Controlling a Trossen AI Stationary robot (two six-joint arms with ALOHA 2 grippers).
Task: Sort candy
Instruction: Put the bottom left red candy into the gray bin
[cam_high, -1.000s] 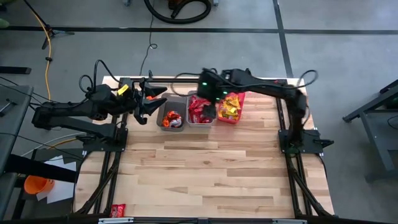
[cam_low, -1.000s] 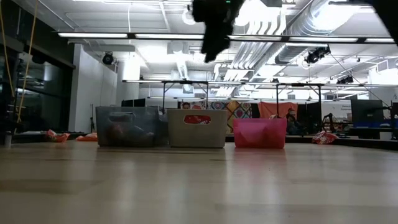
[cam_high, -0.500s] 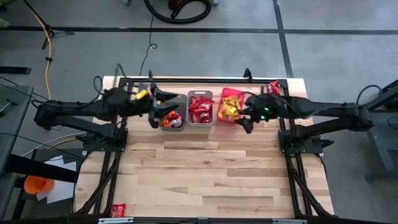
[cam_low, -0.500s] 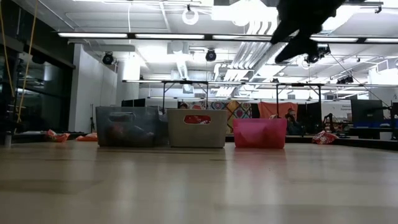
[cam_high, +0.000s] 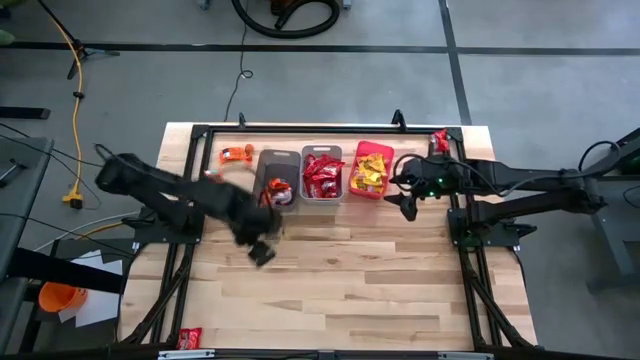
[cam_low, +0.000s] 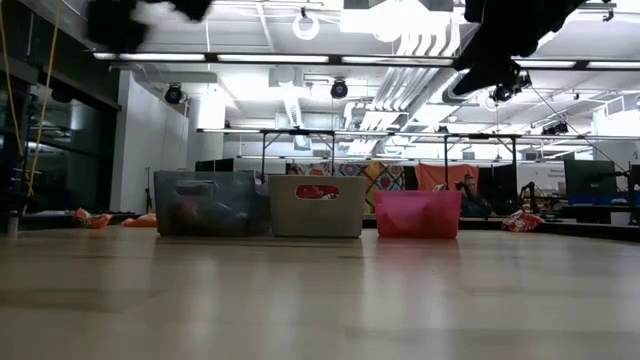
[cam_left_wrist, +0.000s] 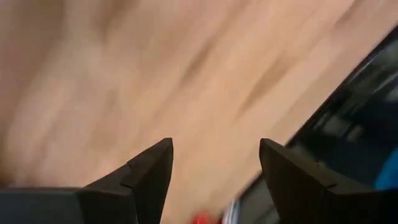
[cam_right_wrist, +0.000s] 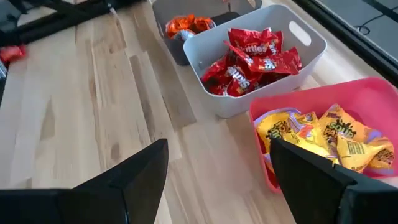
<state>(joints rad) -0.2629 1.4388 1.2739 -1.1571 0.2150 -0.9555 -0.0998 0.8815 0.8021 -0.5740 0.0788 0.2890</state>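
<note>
Candy fills three bins along the table's far edge. Orange pieces lie in the brown bin (cam_high: 275, 176), red packs (cam_right_wrist: 252, 57) in the grey bin (cam_high: 322, 175), and yellow packs (cam_right_wrist: 323, 134) in the pink bin (cam_high: 370, 170). My left gripper (cam_high: 262, 252) is open and points down over bare wood, on the near side of the brown bin. My right gripper (cam_high: 405, 198) is also open and hangs just right of the pink bin, slanting down toward the bins (cam_right_wrist: 217, 180). Neither one has anything between its fingers.
Loose candy lies on the table: an orange piece (cam_high: 237, 154) left of the brown bin, a red one (cam_high: 440, 138) at the far right corner, and a red one (cam_high: 189, 338) at the near left corner. The wooden tabletop (cam_high: 350, 280) stretches from the bins to the near edge.
My left gripper has swung from above the brown bin toward the table's near edge, sinking and tipping to point down. My right gripper has drawn back from over the grey bin toward the table's right edge, past the pink bin, then nearly stopped.
</note>
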